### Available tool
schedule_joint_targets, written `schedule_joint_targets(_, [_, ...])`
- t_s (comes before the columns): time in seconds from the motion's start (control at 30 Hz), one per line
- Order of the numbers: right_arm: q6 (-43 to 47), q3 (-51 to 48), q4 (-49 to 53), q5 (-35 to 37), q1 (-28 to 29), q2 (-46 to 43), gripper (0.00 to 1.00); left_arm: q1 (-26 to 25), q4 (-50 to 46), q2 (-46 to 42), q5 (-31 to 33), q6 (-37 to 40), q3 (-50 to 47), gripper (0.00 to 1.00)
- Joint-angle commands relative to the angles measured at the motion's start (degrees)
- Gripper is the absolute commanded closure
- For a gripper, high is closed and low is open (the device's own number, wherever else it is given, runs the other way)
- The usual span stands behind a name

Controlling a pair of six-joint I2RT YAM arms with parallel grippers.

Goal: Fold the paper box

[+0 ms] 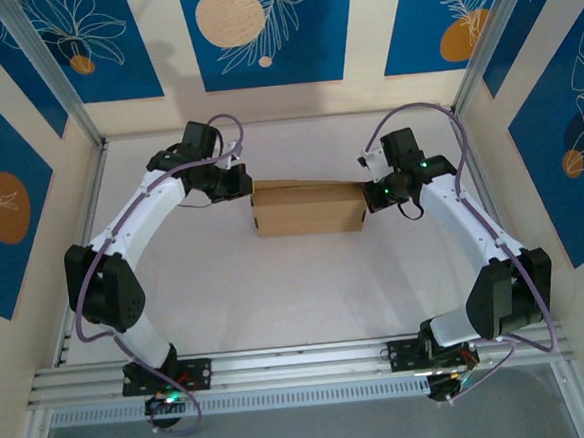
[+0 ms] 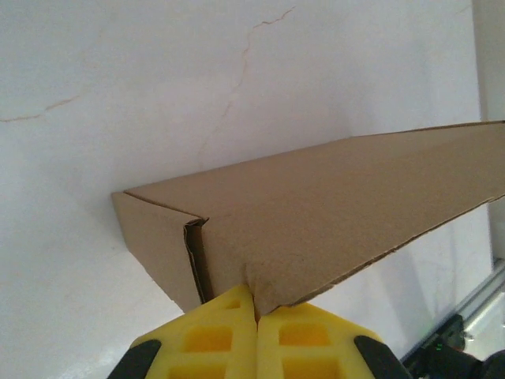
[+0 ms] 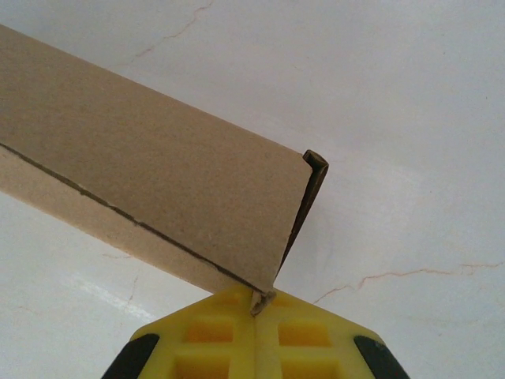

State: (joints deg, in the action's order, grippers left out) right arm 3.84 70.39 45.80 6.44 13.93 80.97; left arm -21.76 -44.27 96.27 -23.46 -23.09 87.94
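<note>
As the top external view frames it, the left arm [image 1: 123, 241] curves in from 7 o'clock and sets the left gripper [image 1: 242, 185] against the 10 o'clock corner of the paper box [image 1: 308, 210]. The box is a closed, shallow brown rectangle. It lies with its long side across the white table [image 1: 278, 300], a little toward 12 o'clock from the table's middle, between the two claws.

Seen from the left wrist, the yellow left fingers [image 2: 209, 335] are pressed together. They nip the cardboard where the box's top panel comes down to a corner, at 6 o'clock in that picture. From there the box runs off toward 2 o'clock. Its short end wall faces 9 o'clock, and a thin dark slit shows at the corner fold. The table beneath it shows fine hairline cracks, and a strip of metal rail [image 2: 477, 312] sits at 4 o'clock.

Further right in the top view, the right gripper [image 1: 369, 191] meets the box's 2 o'clock corner. The right arm [image 1: 474, 236] sweeps in from 5 o'clock.

From the right wrist, the yellow right fingers [image 3: 304, 335] are likewise closed on each other, with a sliver of the box's bottom corner pinched between their tips. The box stretches away toward 10 o'clock. At its end, a folded flap edge stands slightly proud at 2 o'clock.
</note>
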Motion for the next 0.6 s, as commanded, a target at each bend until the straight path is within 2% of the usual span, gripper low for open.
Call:
schedule_joint_targets(0.0, [0.66,-1.17,2.11,-0.56,0.58,0.66,1.00,0.40,-1.68,-0.83,3.35,3.41,-0.73,1.00])
schedule_joint_targets(0.17, [0.65,-1.38,1.94,-0.21,0.58,0.35,1.00,0.40,-1.81,-2.01,7.45,6.04,-1.85,1.00])
schedule_joint_targets(0.27, [0.60,-1.21,1.99,-0.20,0.61,0.25,1.00,0.40,-0.77,-2.29,7.16,5.73,-3.04,1.00])
schedule_joint_targets(0.57, [-1.31,-3.69,-0.05,-0.56,0.60,-1.81,1.00,-0.69,10.34,-6.43,7.47,2.52,-13.38,1.00])
